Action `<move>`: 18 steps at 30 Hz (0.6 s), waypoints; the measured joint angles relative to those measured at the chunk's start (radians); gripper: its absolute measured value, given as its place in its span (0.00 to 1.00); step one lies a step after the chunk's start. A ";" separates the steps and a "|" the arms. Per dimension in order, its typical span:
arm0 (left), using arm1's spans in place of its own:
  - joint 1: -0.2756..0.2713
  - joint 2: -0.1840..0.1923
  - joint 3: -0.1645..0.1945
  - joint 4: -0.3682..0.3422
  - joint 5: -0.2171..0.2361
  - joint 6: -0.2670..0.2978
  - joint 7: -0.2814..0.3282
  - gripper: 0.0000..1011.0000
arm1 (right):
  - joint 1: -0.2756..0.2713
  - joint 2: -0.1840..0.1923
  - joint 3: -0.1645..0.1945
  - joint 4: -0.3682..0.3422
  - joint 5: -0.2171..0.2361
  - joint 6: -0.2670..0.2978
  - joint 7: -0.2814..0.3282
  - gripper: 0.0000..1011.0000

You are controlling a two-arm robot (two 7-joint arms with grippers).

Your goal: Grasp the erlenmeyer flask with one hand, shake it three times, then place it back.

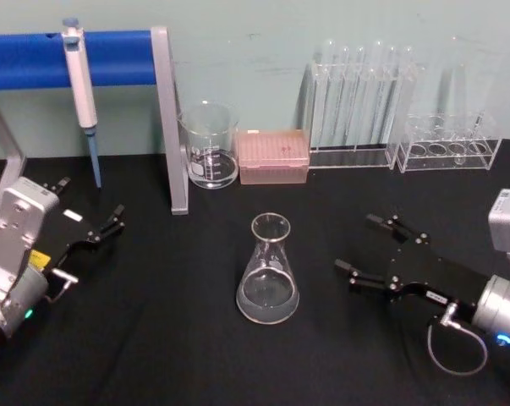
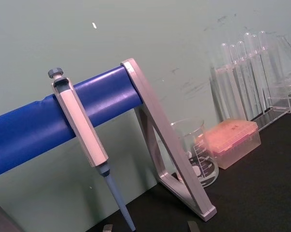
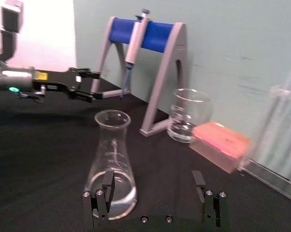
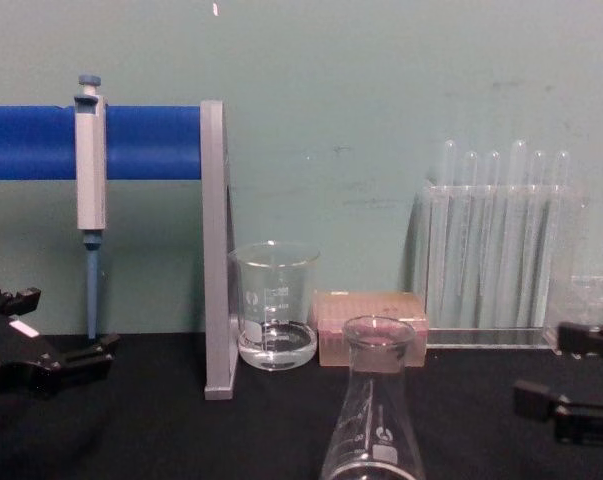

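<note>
Glass, clear: conical erlenmeyer flask (image 1: 268, 271) upright at centre, near the black right gripper (image 1: 356, 243), whose fingers gape wide, empty. Prob. light, slick, fragile, bottom-heavy w/ that wide base — take the narrow neck under the flared rim. Black left gripper (image 1: 90, 203) parked at left — open, empty.

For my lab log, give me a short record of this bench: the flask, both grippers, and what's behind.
flask: upright, middle of black table, some clear liquid inside, untouched
right gripper: open, fingers aimed at flask, apart from it
left gripper: open, far left, near pipette stand
behind: beaker, pink tip box, test tube rack
</note>
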 joint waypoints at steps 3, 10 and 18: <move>0.000 0.000 0.000 0.000 0.000 0.000 0.000 0.99 | 0.022 -0.016 -0.010 0.022 0.007 0.001 0.040 0.99; 0.000 0.000 0.000 0.000 0.000 0.000 0.000 0.99 | 0.081 -0.053 -0.046 0.084 0.017 0.004 0.124 0.99; 0.000 0.000 0.000 0.000 0.000 0.000 0.000 0.99 | 0.133 -0.081 -0.083 0.139 0.032 0.008 0.180 0.99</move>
